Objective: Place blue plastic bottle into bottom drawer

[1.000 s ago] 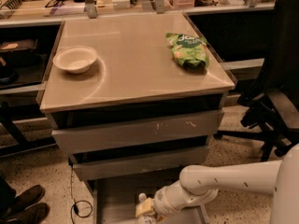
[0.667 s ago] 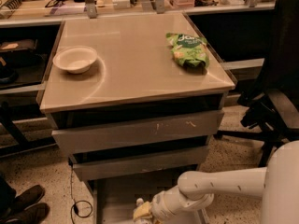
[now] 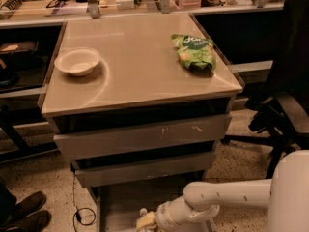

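Down at the foot of the cabinet [image 3: 145, 135], the bottom drawer [image 3: 120, 202] stood pulled out. The gripper [image 3: 153, 220] hung low over its grey floor, at the end of the white arm [image 3: 227, 197] that came in from the right. A small pale thing at its tip I took for the bottle [image 3: 143, 219]. It was partly cut off from my sight, and I could not tell whether the gripper had hold of it or not.

Such a bottle is, I think, light and a bit slippery, with thin walls that give under pressure. It is best taken around the middle, across the label, with gentle force. Laid on its side it would roll easily on the flat metal.

On the top [image 3: 140, 76] a white bowl [image 3: 77, 61] stood at the left and a green bag [image 3: 194, 52] lay at the right, well apart. The room had a speckled floor [image 3: 231, 168]. A black chair [image 3: 285, 110] stood at the right, and shoes [image 3: 24, 212] and a cable [image 3: 79, 211] were at the left.
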{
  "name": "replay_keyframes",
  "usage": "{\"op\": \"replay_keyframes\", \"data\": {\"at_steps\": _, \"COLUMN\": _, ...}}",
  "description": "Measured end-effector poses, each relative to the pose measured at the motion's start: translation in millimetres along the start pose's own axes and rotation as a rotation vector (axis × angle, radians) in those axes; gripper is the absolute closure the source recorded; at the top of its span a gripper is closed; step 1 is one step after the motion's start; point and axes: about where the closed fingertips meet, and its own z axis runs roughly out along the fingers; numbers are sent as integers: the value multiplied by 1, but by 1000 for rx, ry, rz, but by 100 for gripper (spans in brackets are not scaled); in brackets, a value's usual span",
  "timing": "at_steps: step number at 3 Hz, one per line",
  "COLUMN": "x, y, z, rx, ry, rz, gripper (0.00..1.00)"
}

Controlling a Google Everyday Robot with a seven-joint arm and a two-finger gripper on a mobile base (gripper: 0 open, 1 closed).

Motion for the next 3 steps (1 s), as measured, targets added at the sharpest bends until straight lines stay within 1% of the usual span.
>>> {"op": "replay_keyframes", "data": {"at_steps": 1, "x": -19, "y": -9, "z": 19, "rx": -104, "ry": -83, "rz": 22, "gripper": 100}}
{"op": "replay_keyframes", "data": {"at_steps": 2, "x": -41, "y": -22, "z": 21, "rx": -206, "ry": -186, "rz": 48, "gripper": 100}}
{"op": "replay_keyframes", "data": {"at_steps": 3, "x": -61, "y": -34, "z": 26, "rx": -273, "ry": -220, "rz": 82, "gripper": 100}}
